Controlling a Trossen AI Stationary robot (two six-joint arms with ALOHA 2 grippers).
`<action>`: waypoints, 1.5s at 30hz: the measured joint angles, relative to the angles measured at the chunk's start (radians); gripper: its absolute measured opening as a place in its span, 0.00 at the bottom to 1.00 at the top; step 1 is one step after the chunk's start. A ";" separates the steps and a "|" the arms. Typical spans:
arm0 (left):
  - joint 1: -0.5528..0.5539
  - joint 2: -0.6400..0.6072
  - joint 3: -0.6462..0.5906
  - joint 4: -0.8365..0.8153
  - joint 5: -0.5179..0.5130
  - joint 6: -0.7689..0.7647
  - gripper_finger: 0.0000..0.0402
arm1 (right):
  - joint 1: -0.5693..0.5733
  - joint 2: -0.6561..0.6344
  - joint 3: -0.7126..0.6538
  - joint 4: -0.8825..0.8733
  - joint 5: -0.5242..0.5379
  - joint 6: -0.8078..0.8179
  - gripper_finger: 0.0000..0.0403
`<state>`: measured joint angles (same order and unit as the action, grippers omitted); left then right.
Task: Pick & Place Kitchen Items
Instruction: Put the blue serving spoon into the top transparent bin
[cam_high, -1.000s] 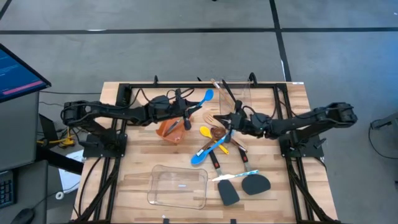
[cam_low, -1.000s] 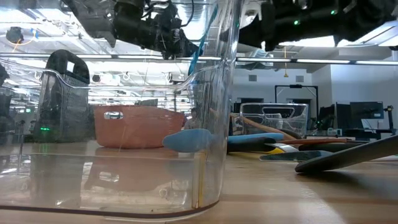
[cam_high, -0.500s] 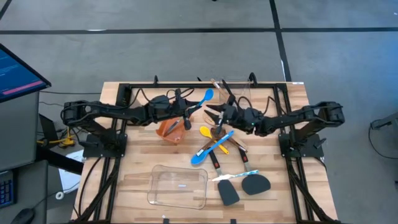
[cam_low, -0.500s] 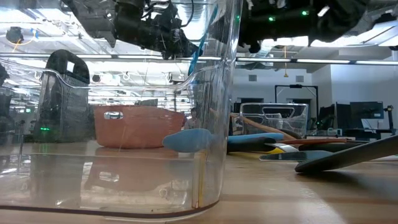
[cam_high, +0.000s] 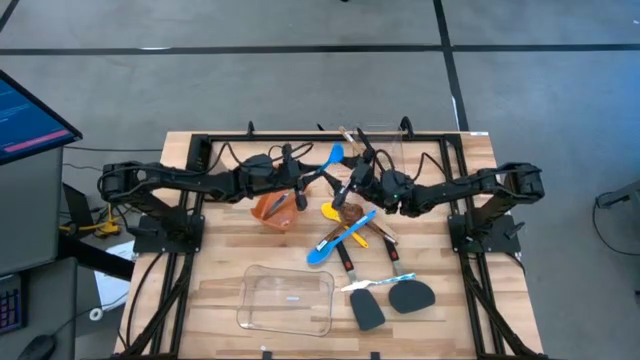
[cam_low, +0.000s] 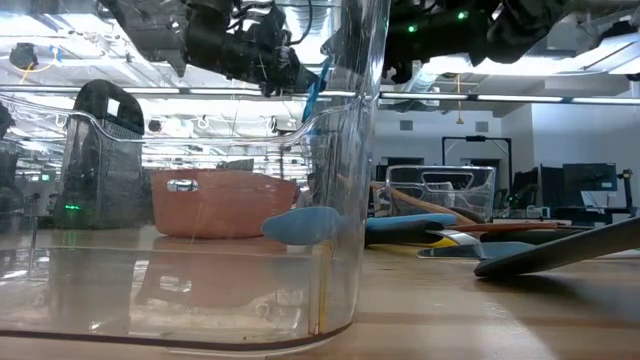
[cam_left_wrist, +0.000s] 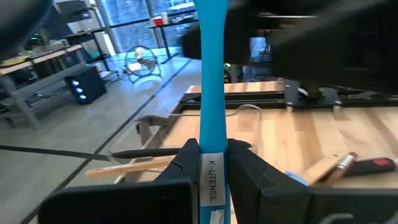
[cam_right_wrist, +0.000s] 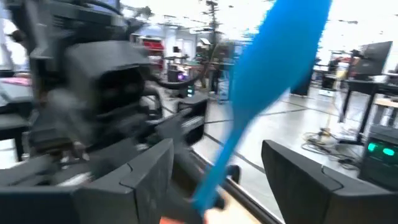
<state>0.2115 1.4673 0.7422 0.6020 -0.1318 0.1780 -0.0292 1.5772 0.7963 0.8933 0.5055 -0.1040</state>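
Note:
My left gripper is shut on a blue spoon and holds it in the air just right of the orange bin. The spoon's bowl points toward the table's far right. My right gripper is open and faces the left one; in the right wrist view its fingers stand on either side of the blue spoon without visibly touching it. Below them, a pile of utensils lies on the table: a yellow spoon, another blue one, wooden and dark-handled tools. My left gripper pinches the blue spoon's handle near its free end, by the labelled part, between its two fingers. The fingers come level from the table's left and lie along the handle. The spoon sticks out ahead of them, lifted clear, and slants up in the low view.
Two black spatulas lie near the front right. A clear container stands at the front middle, close before the low camera. Another clear container stands at the far edge. A black frame borders the work area.
My right gripper has moved toward the table's left, away from the pile and up to the blue spoon in my left gripper, and has opened from shut to wide. The left gripper and its spoon have stayed where they were.

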 joint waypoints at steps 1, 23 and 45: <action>0.000 0.000 0.000 0.000 0.001 0.001 0.07 | 0.000 0.000 0.000 -0.001 0.001 0.000 0.59; -0.016 0.000 0.000 0.004 0.009 -0.001 0.07 | -0.016 0.000 0.000 0.013 -0.013 0.001 0.13; -0.016 -0.006 0.000 0.003 -0.060 -0.029 0.33 | -0.012 -0.255 -0.002 -0.373 0.079 -0.036 0.05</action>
<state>0.1959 1.4610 0.7422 0.6048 -0.1917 0.1493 -0.0412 1.3217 0.7944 0.5199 0.5843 -0.1402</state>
